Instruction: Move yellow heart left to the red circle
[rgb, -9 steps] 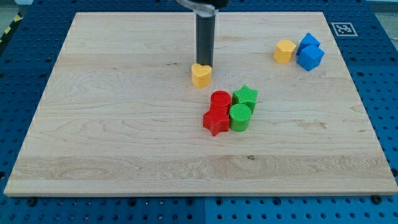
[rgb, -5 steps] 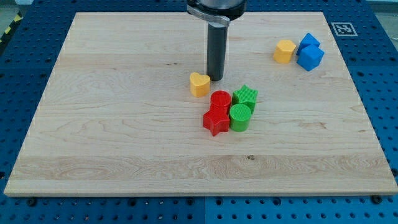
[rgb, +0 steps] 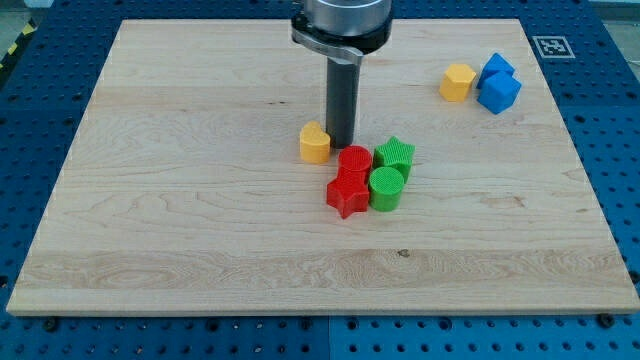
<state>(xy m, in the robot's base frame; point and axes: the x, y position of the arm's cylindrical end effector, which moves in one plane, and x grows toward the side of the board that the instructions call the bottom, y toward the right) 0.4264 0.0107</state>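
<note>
Near the frame's centre, my tip (rgb: 341, 146), a bare rod gripping nothing, stands just right of the yellow heart block (rgb: 315, 143) to nudge it left of the red circle block (rgb: 354, 162).

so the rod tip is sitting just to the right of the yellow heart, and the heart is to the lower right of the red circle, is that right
Not quite. In the camera view my tip is just right of the yellow heart, but the heart lies to the upper left of the red circle, not its lower right.
</note>
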